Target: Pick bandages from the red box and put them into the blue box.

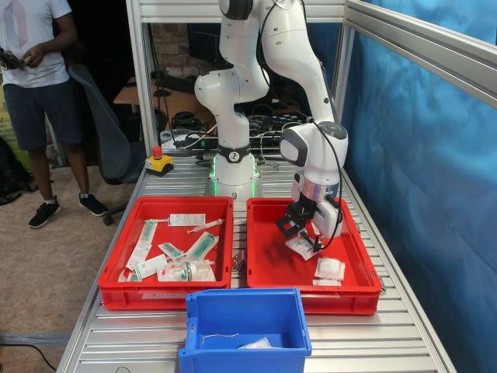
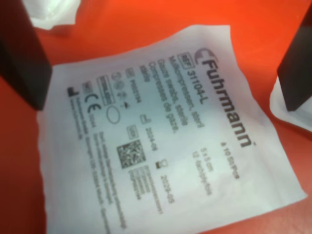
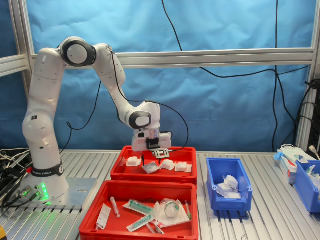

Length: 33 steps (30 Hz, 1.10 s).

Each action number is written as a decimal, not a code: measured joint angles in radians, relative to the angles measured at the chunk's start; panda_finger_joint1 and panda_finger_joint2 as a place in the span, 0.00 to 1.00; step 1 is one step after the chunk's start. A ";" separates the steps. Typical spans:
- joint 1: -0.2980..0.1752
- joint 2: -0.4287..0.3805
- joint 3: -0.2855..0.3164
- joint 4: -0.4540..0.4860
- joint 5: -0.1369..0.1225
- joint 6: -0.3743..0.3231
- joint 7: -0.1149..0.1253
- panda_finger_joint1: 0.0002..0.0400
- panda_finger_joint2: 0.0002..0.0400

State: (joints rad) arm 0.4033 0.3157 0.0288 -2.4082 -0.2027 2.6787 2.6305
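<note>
The red box (image 1: 268, 260) holds a few white bandages. One printed bandage (image 2: 156, 141) lies flat on its floor, seen also in both exterior views (image 1: 300, 247) (image 3: 151, 168). My gripper (image 2: 161, 92) is open and low over that bandage, one dark finger (image 2: 22, 58) on each side of it; it shows in both exterior views (image 1: 298, 231) (image 3: 152, 157). More bandages (image 1: 330, 268) (image 3: 168, 164) lie loose near it. The blue box (image 1: 245, 297) (image 3: 220, 172) stands beside the red box with white packets inside.
A second red tray (image 1: 167, 203) (image 3: 145, 188) holds syringes and green-printed packets. A person (image 1: 39, 70) stands off the table in the first exterior view's left. An emergency stop button (image 1: 158, 162) sits near the arm's base. Another blue bin (image 3: 306, 186) stands in the second exterior view's right.
</note>
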 joint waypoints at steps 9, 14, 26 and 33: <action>0.005 0.045 -0.001 0.018 0.000 0.001 0.000 1.00 1.00; 0.005 0.071 -0.004 0.022 0.000 0.001 0.000 1.00 1.00; 0.005 0.080 -0.023 0.035 0.000 0.003 0.000 1.00 1.00; 0.005 0.082 -0.031 0.038 0.000 0.003 0.000 0.98 0.98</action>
State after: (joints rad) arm 0.4085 0.3977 -0.0023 -2.3698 -0.2027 2.6815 2.6306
